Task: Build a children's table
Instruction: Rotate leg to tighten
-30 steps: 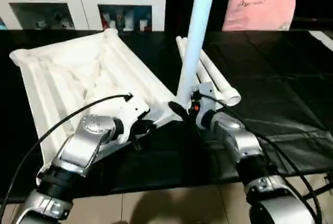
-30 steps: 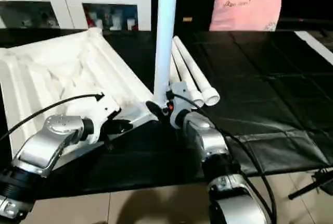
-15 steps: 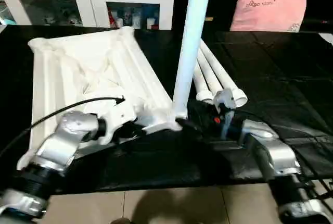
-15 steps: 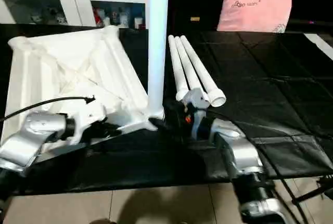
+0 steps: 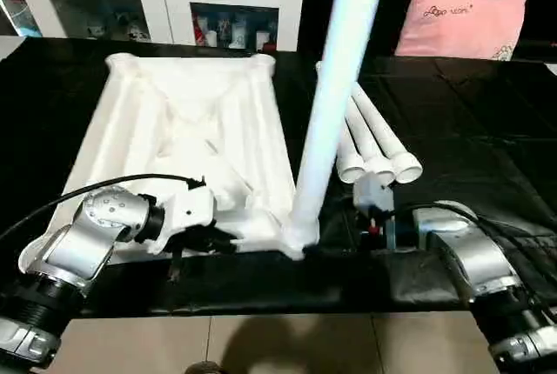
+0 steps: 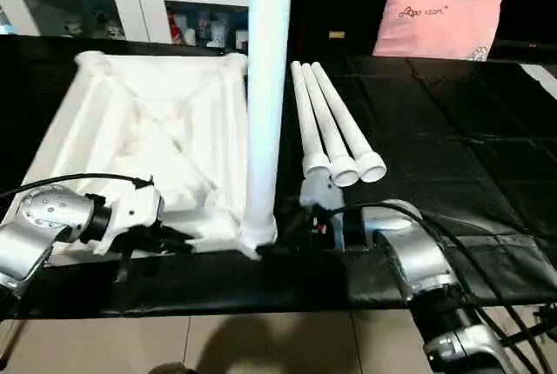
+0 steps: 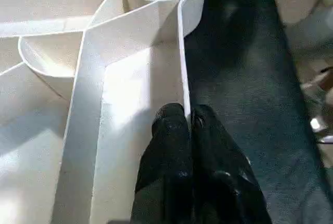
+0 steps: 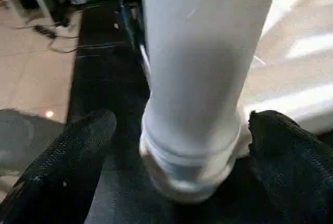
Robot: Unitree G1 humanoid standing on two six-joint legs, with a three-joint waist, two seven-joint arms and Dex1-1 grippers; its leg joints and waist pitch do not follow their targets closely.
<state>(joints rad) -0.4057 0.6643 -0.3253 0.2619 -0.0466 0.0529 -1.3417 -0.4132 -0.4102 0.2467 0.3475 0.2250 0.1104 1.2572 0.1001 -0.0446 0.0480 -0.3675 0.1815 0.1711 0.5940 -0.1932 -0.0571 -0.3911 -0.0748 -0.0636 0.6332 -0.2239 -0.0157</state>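
Low beside the tabletop (image 5: 183, 130), the left tool (image 7: 188, 125) pinches its near rim; the right tool (image 8: 177, 146) sits spread wide around the upright leg (image 5: 335, 104) seated in the near corner socket, three legs (image 6: 335, 126) lying just beyond.

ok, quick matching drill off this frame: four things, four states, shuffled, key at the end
Things
1. left gripper
2. right gripper
3. upright leg
4. three spare legs

States
A. lying side by side on the black mat
B. standing in the tabletop's near corner socket
C. shut on the tabletop's rim
D. open, fingers either side of the leg's base

Pairs: 1-C, 2-D, 3-B, 4-A
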